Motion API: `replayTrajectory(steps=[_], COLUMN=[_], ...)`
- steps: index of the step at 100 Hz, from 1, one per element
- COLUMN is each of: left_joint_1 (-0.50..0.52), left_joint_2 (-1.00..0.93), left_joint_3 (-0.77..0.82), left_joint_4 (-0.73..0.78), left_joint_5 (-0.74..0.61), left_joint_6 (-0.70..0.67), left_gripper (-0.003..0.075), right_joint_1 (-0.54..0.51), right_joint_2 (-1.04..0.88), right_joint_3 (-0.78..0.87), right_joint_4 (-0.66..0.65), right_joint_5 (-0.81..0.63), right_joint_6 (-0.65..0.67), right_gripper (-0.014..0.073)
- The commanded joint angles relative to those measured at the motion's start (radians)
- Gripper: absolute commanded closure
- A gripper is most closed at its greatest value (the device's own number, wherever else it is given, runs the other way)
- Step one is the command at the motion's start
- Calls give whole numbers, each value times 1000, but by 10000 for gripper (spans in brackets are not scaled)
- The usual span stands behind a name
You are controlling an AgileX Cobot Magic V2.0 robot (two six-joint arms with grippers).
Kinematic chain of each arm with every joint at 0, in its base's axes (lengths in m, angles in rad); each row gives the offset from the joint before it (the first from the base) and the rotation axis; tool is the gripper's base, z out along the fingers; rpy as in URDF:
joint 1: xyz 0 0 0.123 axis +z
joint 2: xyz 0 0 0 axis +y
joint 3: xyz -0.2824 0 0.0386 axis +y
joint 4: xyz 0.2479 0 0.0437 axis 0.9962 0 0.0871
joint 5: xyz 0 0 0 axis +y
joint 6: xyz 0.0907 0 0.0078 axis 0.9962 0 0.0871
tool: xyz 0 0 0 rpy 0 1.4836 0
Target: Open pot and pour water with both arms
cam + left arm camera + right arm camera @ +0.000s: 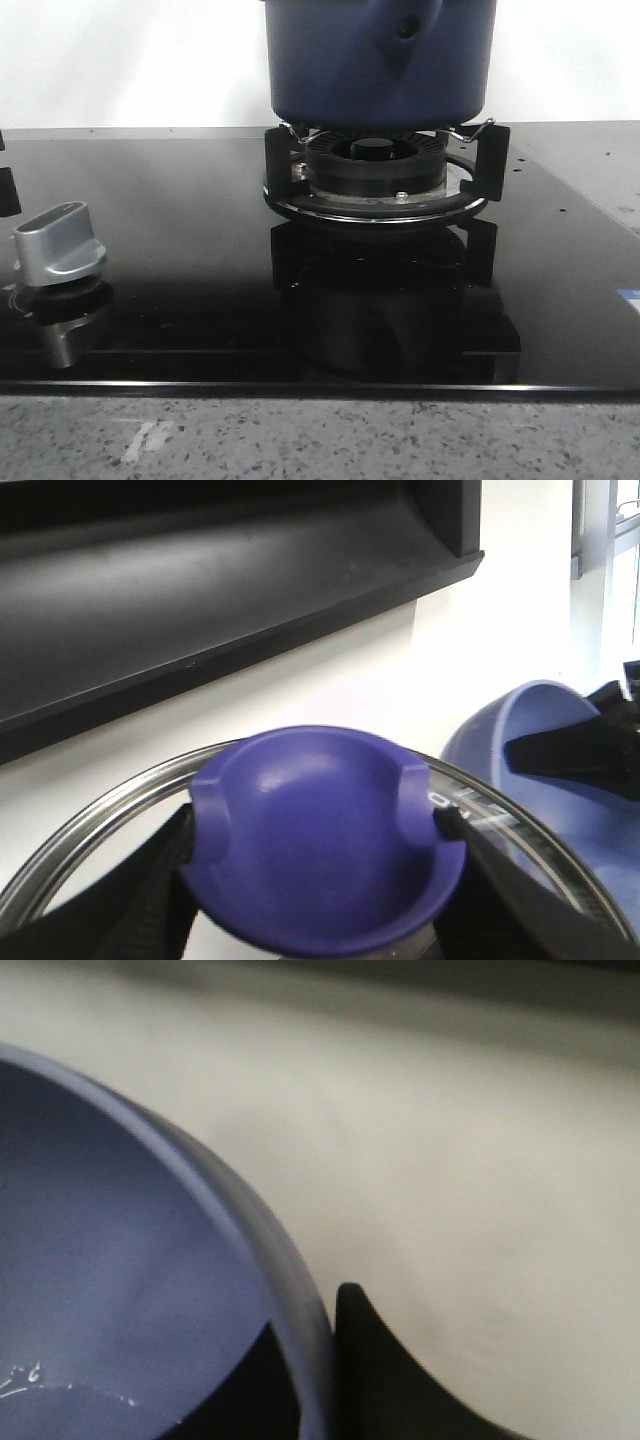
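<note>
At 8 o'clock on the black glass hob (pixel 180 250), silver control knob (pixel 58 247). Beyond, at 12, navy pot (pixel 380 65) on burner grate (pixel 380 180). Left gripper (pixel 320 870) closed on purple lid knob (pixel 325 840), glass lid (pixel 90 830) beneath. Right gripper (pixel 315 1360) clamps lighter blue bowl (pixel 120 1260) by rim.

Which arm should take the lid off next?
Left. Its fingers flank the lid knob on both sides. The right gripper is clamped on the bowl rim, so it is occupied.
</note>
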Motion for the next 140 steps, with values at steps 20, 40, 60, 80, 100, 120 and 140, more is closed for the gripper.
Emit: replayTrajectory(steps=[20,40,60,80,100,120,140], left_joint_1=[1,1,1,1,1,1,1], left_joint_2=[-48,-48,-48,-48,-48,-48,-48], left_joint_3=[-34,-34,-34,-34,-34,-34,-34], left_joint_4=[-94,-100,-100,-100,-100,-102,-102], left_joint_5=[-9,-9,-9,-9,-9,-9,-9], left_joint_6=[-7,-7,-7,-7,-7,-7,-7], left_gripper=[418,418,418,418,418,418,418], right_joint_1=[3,3,3,3,3,3,3], right_joint_2=[-76,-73,-73,-73,-68,-66,-66], right_joint_3=[109,109,110,156,237,268,268], right_joint_4=[-34,-34,-34,-34,-34,-34,-34], right_joint_5=[-416,-445,-523,-700,-843,-1018,-1073], right_joint_6=[-5,-5,-5,-5,-5,-5,-5], right_gripper=[660,660,660,660,660,660,660])
